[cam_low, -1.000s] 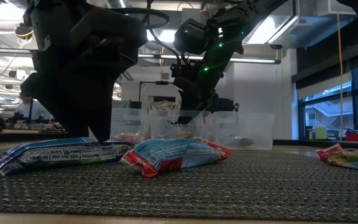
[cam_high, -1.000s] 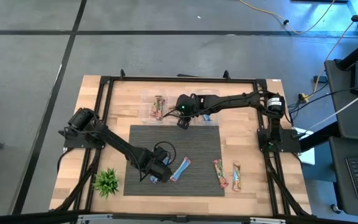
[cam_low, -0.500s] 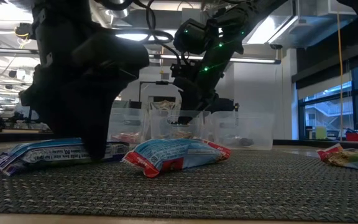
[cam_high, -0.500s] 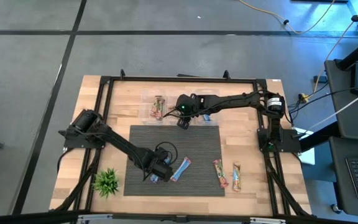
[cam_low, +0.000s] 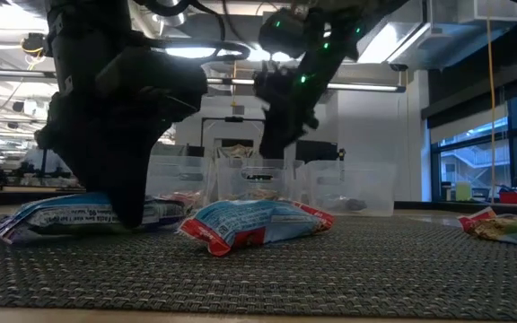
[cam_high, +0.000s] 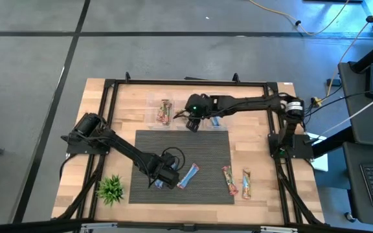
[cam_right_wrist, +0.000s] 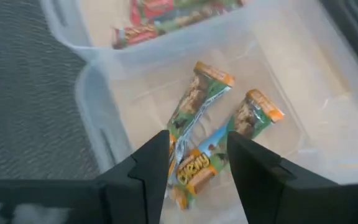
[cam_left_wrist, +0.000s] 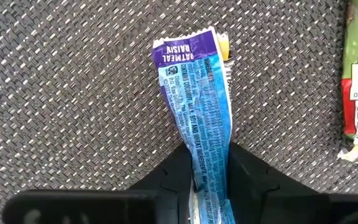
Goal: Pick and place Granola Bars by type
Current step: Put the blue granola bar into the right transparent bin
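A blue granola bar (cam_left_wrist: 194, 106) lies on the dark woven mat (cam_high: 206, 145), and my left gripper (cam_high: 164, 180) is shut on it. Beside it lies a red-and-blue bar (cam_high: 188, 176), also seen in the low view (cam_low: 254, 222). Farther right are a red multicoloured bar (cam_high: 229, 180) on the mat and a tan-gold bar (cam_high: 247, 183) on the wood beside it. My right gripper (cam_right_wrist: 194, 165) hangs open above a clear bin (cam_right_wrist: 98, 106); two green-and-orange bars (cam_right_wrist: 253, 115) lie on the bin's bottom below its fingers. My left gripper pinches the blue bar between its two fingers near one end (cam_left_wrist: 209, 163), where the wrapper is squeezed narrow. The fingers come from above and lie across the bar. The bar's other end (cam_left_wrist: 188, 50) rests on the mat.
Three clear bins stand side by side at the mat's far edge; the left one (cam_high: 166, 111) holds red bars, the right one (cam_high: 216, 120) a blue one. A small green plant (cam_high: 111, 188) stands at the near left. A dark frame (cam_high: 186, 83) rims the wooden table.
My left gripper has come down onto the blue bar and shut on it; the bar has shifted a little on the mat. My right gripper has risen from the bins.
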Controlling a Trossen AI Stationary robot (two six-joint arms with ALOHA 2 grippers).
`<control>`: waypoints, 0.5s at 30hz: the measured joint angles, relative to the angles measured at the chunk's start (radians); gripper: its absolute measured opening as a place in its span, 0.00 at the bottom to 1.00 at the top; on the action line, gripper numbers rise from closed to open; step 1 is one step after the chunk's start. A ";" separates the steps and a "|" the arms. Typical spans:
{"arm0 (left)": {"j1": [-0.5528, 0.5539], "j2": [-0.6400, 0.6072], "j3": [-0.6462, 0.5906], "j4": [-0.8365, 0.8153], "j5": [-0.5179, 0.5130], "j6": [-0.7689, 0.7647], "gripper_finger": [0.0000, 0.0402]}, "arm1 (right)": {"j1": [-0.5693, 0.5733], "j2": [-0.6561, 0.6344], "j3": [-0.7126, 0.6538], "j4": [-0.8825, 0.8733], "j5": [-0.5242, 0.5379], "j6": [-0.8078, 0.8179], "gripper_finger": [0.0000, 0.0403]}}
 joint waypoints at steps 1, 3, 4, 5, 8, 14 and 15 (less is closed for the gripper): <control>0.000 -0.006 0.000 -0.006 0.002 0.012 0.18 | 0.000 -0.022 0.000 -0.012 -0.012 -0.010 0.41; 0.006 -0.025 0.000 -0.006 0.001 0.037 0.17 | 0.000 -0.070 0.001 -0.030 -0.071 -0.052 0.41; 0.009 -0.038 0.000 -0.013 -0.006 0.052 0.17 | 0.001 -0.097 0.001 -0.049 -0.107 -0.070 0.41; 0.014 -0.054 0.000 -0.018 -0.014 0.071 0.17 | 0.003 -0.122 0.001 -0.072 -0.148 -0.086 0.41; 0.034 -0.119 0.000 -0.017 -0.078 0.144 0.17 | 0.014 -0.207 0.001 -0.139 -0.246 -0.139 0.41; 0.086 -0.302 0.000 -0.020 -0.255 0.355 0.17 | 0.079 -0.388 0.001 -0.218 -0.273 -0.196 0.41; 0.095 -0.332 0.000 -0.019 -0.292 0.399 0.16 | 0.095 -0.415 0.001 -0.218 -0.273 -0.200 0.41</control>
